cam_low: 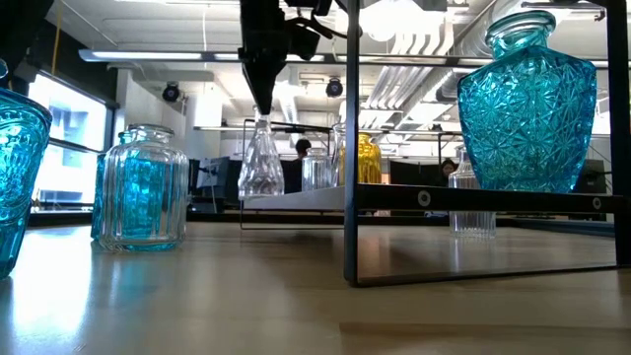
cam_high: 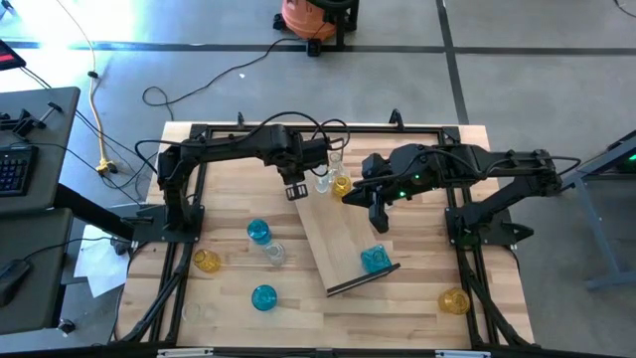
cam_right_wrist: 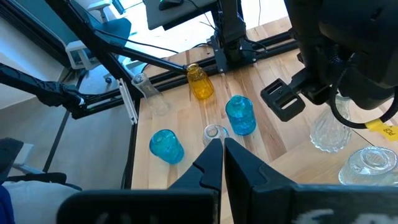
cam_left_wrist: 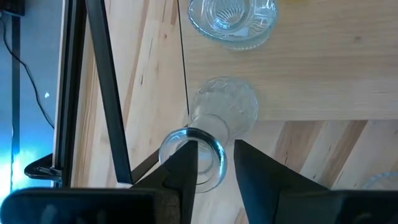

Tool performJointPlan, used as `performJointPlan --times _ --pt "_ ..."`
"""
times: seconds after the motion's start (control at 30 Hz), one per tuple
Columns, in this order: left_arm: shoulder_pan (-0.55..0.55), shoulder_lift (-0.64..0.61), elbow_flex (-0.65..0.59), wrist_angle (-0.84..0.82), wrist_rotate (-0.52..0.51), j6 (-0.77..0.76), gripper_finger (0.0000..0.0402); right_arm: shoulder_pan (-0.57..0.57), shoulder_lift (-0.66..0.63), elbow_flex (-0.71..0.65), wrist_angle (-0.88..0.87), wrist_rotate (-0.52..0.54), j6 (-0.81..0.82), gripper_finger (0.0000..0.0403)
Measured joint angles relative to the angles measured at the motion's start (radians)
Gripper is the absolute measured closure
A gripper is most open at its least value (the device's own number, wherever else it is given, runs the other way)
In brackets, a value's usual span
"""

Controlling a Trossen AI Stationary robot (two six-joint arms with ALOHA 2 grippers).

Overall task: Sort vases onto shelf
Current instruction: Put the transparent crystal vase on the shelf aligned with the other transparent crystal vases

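Clear vase (cam_left_wrist: 214, 121) stands upright at the far end of the shelf (cam_high: 343, 239), beside the frame rim; its long axis is vertical, neck up. Your left gripper (cam_left_wrist: 216, 163) sits directly above it, one fingertip inside the neck rim, one outside, fingers slightly apart, so apparently not clamping. Judgement: a straight lift clears the neck without tipping. Another clear vase (cam_left_wrist: 233, 18) stands just beside. Right gripper (cam_right_wrist: 218, 154) hovers nearby over the shelf, fingers together, empty.
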Motion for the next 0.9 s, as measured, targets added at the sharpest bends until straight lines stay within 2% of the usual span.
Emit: performJointPlan --times 0.4,0.9 --pt "0.0 0.0 0.0 0.058 0.051 0.007 0.0301 0.0 0.0 0.0 0.0 0.0 0.0 0.0402" --pt "0.0 0.0 0.002 0.053 0.026 0.016 0.03 0.007 0.0 0.0 0.0 0.0 0.001 0.0402"
